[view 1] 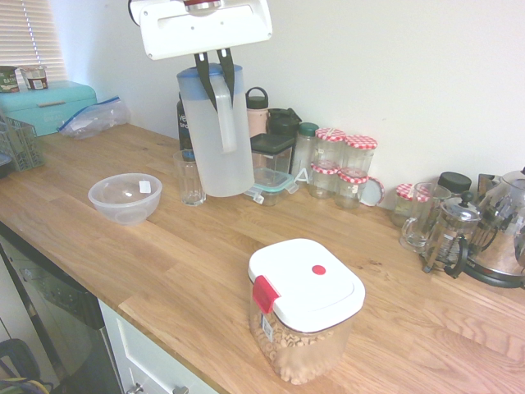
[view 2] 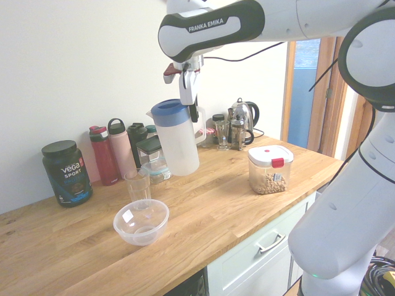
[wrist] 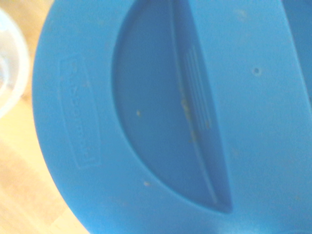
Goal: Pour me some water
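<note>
Holding jug [view 1: 215,135] off the counter [view 1: 197,271], gripper [view 1: 215,82] pinched on its handle, near upright beside the glass [view 1: 190,179]. Glass looks empty; pour not yet started, tilt left to do.

Your arm [view 2: 259,21] enters from the upper right of the second exterior view, wrist angled steeply downward. Gripper [view 1: 215,78] at upper centre of the first exterior view, fingers [view 1: 202,80] clamped tight.

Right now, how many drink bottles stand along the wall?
3: a red bottle, a pink bottle right beside it, then a dark bottle partly behind the jug. The jug may hide more.
</note>
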